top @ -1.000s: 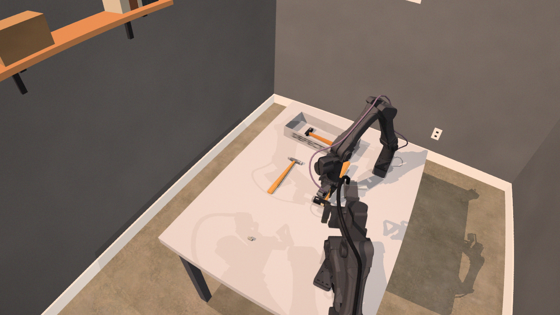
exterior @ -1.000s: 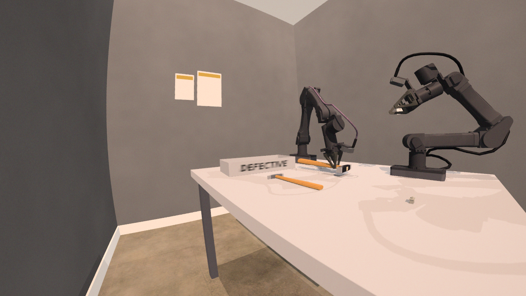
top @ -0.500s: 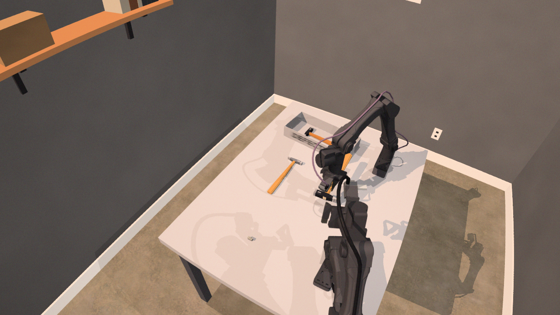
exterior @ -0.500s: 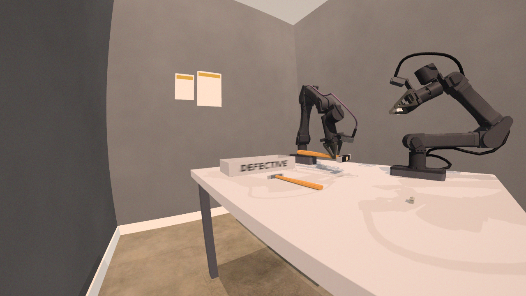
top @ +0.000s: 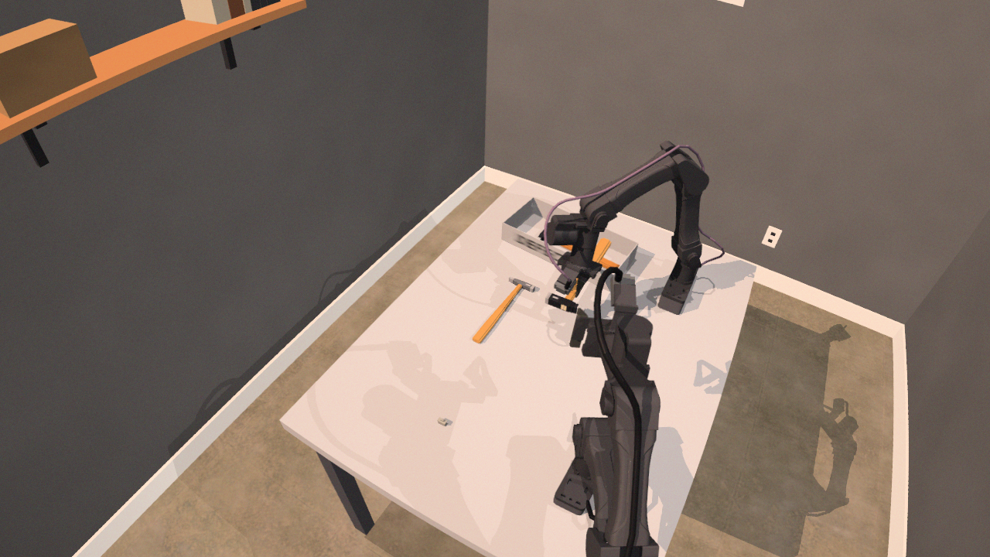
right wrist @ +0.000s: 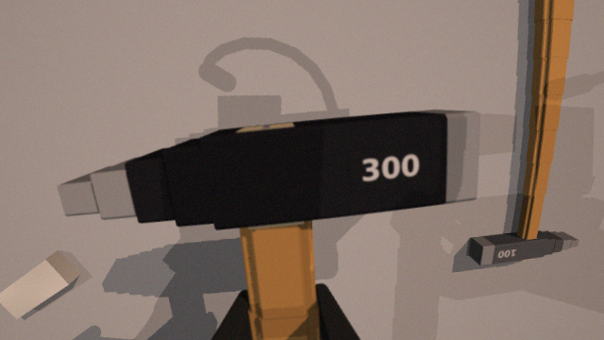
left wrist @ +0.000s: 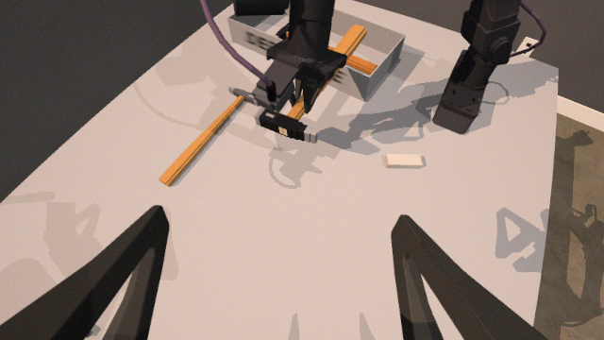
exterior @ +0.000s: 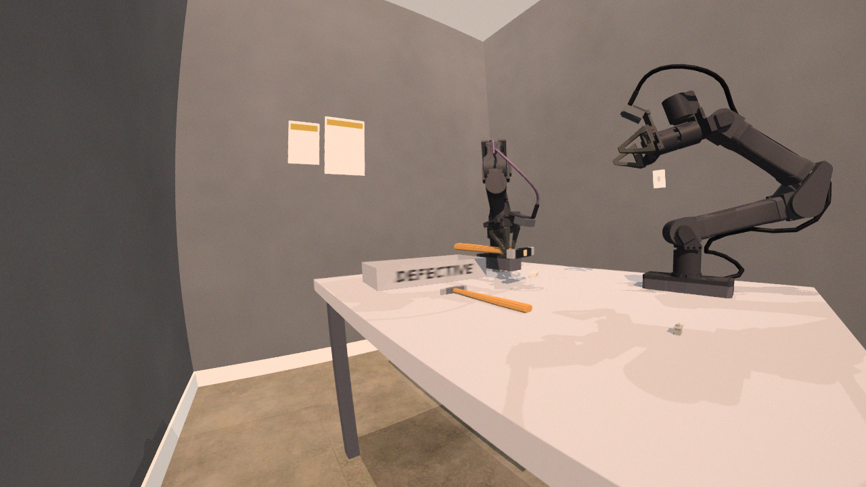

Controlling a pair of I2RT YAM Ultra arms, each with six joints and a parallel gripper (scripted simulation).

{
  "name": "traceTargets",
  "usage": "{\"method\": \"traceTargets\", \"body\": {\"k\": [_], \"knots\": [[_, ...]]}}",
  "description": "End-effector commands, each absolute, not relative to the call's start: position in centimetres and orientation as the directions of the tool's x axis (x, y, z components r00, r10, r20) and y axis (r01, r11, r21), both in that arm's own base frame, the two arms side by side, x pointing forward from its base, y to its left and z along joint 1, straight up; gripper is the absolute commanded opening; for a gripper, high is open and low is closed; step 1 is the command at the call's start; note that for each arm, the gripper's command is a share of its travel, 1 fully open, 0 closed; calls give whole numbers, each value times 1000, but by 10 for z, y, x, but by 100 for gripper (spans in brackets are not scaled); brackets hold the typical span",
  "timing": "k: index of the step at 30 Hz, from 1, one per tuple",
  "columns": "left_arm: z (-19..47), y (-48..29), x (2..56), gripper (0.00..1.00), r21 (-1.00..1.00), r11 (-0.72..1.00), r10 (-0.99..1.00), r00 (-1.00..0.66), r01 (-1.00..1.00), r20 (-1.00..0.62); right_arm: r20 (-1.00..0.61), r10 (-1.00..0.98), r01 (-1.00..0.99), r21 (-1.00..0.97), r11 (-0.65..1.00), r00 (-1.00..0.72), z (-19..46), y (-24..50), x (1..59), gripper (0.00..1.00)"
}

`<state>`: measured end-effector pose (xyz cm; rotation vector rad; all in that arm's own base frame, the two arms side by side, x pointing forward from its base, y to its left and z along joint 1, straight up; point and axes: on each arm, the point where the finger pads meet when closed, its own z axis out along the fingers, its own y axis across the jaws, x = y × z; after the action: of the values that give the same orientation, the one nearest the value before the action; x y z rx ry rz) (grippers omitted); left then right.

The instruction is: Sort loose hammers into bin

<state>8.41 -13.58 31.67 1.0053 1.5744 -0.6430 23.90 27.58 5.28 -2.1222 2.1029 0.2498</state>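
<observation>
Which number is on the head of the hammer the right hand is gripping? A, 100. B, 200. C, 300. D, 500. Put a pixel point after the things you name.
C: the black head (top: 561,302) (exterior: 521,252) (left wrist: 285,128) (right wrist: 283,172) above the right hand's (right wrist: 283,290) fingers reads 300.

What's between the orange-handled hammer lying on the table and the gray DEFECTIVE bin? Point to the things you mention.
Bare table top (exterior: 423,306), seen in the exterior view.
</observation>
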Motion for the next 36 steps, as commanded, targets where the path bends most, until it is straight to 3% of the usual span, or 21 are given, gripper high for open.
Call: {"method": "traceTargets", "body": {"k": [1,13,24,36], "knots": [[384,-180,109,100,91,511,95,50,855,-994,-270,-958,-995,-3,-101,98,72,256,252,15],[428,-265,161,100,85,527,-29,118,845,-993,-262,-962,-996,8,-85,80,69,188,300,15],[405,-349,214,100,84,535,-51,131,841,-990,-263,-963,-998,12,-61,55,70,125,343,15],[241,-447,281,100,87,528,129,21,845,-991,-268,-963,-1000,9,-19,16,70,28,400,15]]}}
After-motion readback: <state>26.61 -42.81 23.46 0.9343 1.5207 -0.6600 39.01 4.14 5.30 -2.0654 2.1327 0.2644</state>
